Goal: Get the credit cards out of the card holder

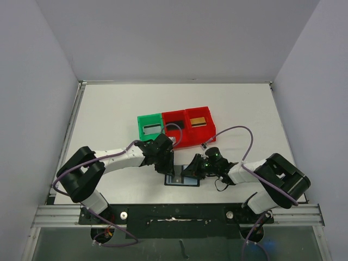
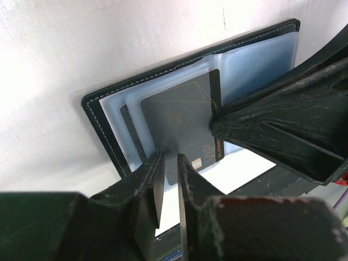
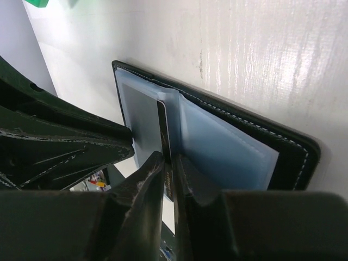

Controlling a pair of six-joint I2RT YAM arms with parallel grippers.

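The card holder (image 1: pixel 182 180) lies open on the table between both arms, its black stitched cover (image 2: pixel 93 111) and blue-grey sleeves (image 3: pixel 228 141) showing. A black credit card (image 2: pixel 179 119) sticks partway out of a sleeve. My right gripper (image 3: pixel 168 157) is shut on that card's edge (image 3: pixel 162 128), seen from the right wrist as converging fingers (image 2: pixel 272 136). My left gripper (image 2: pixel 169 159) has its jaws almost closed over the sleeve page beside the card. A gold card (image 1: pixel 199 121) lies in the right red bin, and a pale card (image 1: pixel 152 129) lies in the green bin.
A green bin (image 1: pixel 142 120) and two red bins (image 1: pixel 176 142) stand in a row just behind the card holder. The two grippers (image 1: pixel 168 165) (image 1: pixel 191 170) sit very close together over it. White walls enclose the table.
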